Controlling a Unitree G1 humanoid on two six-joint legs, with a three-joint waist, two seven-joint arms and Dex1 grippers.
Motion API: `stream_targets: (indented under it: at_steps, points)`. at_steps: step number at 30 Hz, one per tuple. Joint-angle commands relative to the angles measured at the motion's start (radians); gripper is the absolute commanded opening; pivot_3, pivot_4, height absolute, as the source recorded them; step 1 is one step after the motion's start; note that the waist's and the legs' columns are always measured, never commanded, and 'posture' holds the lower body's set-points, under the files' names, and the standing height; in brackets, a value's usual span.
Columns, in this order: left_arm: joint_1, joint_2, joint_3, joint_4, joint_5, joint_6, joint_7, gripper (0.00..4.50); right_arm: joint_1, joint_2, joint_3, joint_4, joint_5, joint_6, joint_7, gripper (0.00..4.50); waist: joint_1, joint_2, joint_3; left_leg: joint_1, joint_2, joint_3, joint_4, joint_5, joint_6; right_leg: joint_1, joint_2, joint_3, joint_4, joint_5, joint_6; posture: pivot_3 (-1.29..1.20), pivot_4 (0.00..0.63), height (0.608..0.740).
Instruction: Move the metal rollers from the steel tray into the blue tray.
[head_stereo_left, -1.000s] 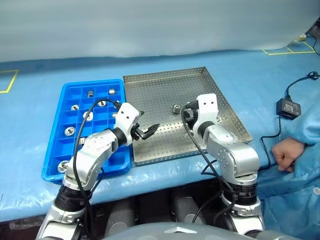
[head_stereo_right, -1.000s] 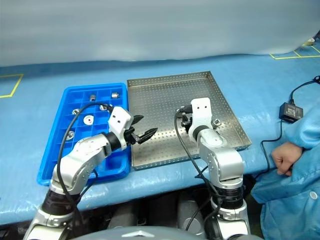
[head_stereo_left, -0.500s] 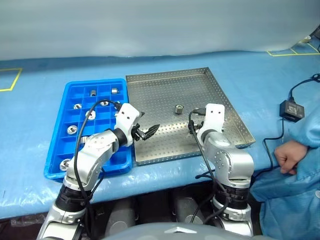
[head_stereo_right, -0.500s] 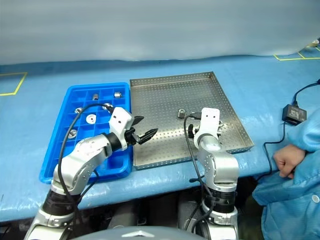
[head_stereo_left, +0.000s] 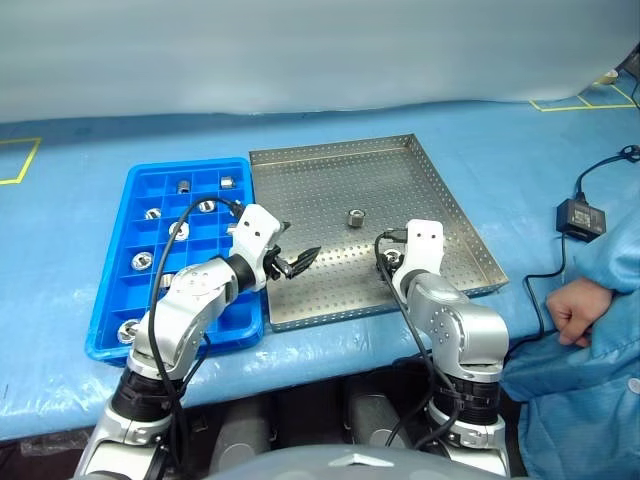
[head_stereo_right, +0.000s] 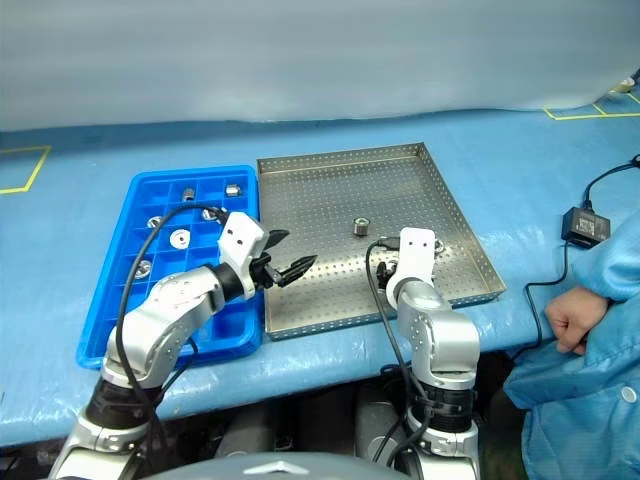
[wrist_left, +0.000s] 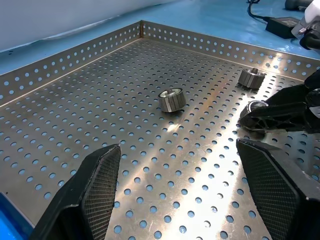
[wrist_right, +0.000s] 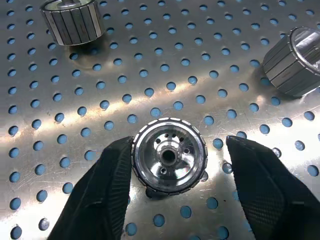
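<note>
The jaws of the right gripper (wrist_right: 178, 145) are standing apart on either side of one metal roller (wrist_right: 169, 155), which is resting on its flat end on the floor of the steel tray (head_stereo_left: 330, 185). One finger (wrist_right: 107, 185) is touching the roller's rim, while the other finger (wrist_right: 255, 180) is sitting just beside it with a gap between them, so nothing is being clamped. Two more rollers are standing on their flat ends near this one in the right wrist view, one (wrist_right: 70, 22) beyond it and another (wrist_right: 295, 62) off to the side.

The jaws of the left gripper (wrist_left: 176, 150) are gaping wide with nothing between them. They are hovering over the near left part of the steel tray and pointing across it toward the right gripper. A single roller (head_stereo_left: 355, 217) is sitting near the middle of the steel tray, well apart from both grippers.

The blue tray (head_stereo_left: 105, 310) is lying just beside the steel tray on the robot's left, their long edges almost touching. Several rollers are already sitting in separate compartments of it, among them two in the far row (head_stereo_left: 184, 185) (head_stereo_left: 226, 182) and one in the near corner (head_stereo_left: 126, 330).

Both trays are resting on the blue-covered surface (head_stereo_left: 500, 140). On the right, a black power adapter (head_stereo_left: 577, 217) is lying on it, and a person's hand (head_stereo_left: 572, 305) is resting at its edge.
</note>
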Motion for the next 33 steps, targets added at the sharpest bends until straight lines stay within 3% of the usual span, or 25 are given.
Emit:
stream_targets:
  at_steps: [1,10,20,27,33]
  points:
    - [-0.005,0.003,0.003,-0.032,-0.002,-0.011,-0.005,4.01,0.003,0.038,0.013,-0.018,0.01,-0.007,0.008,2.08,0.0,0.0,0.0,0.0,0.0,0.0,0.0,0.0,0.0,0.0,0.0,0.0,0.0,0.0,0.0,-0.13,0.15,0.74]
    - [0.013,0.035,0.03,-0.057,-0.013,-0.006,-0.017,4.01,-0.047,-0.01,0.085,-0.097,0.052,-0.055,0.097,2.08,-0.001,0.0,0.0,0.0,0.0,0.0,0.0,0.0,0.0,0.0,0.0,0.0,0.0,0.0,0.0,-0.12,0.15,0.74]
    - [0.09,0.118,0.182,-0.229,-0.04,0.03,0.029,4.01,-0.196,-0.205,0.191,-0.096,0.231,-0.089,0.434,2.08,0.016,0.0,0.001,0.001,0.0,0.0,-0.003,0.0,0.0,0.0,0.0,0.0,0.0,-0.001,-0.001,0.0,0.15,0.74]
    - [0.274,0.095,0.329,-0.401,-0.04,0.101,0.152,4.01,-0.33,-0.156,0.307,0.124,0.224,-0.217,0.516,2.08,0.054,-0.001,0.001,0.004,0.0,0.0,-0.009,0.002,-0.004,0.0,0.001,0.0,0.0,-0.002,-0.003,0.16,0.15,0.74]
    - [0.427,0.061,0.425,-0.504,-0.039,0.141,0.218,4.01,-0.424,-0.074,0.421,0.351,0.183,-0.353,0.574,2.08,0.124,-0.002,0.001,0.004,0.001,-0.003,-0.015,0.005,-0.007,-0.001,0.003,-0.004,0.0,-0.004,-0.007,0.28,0.15,0.74]
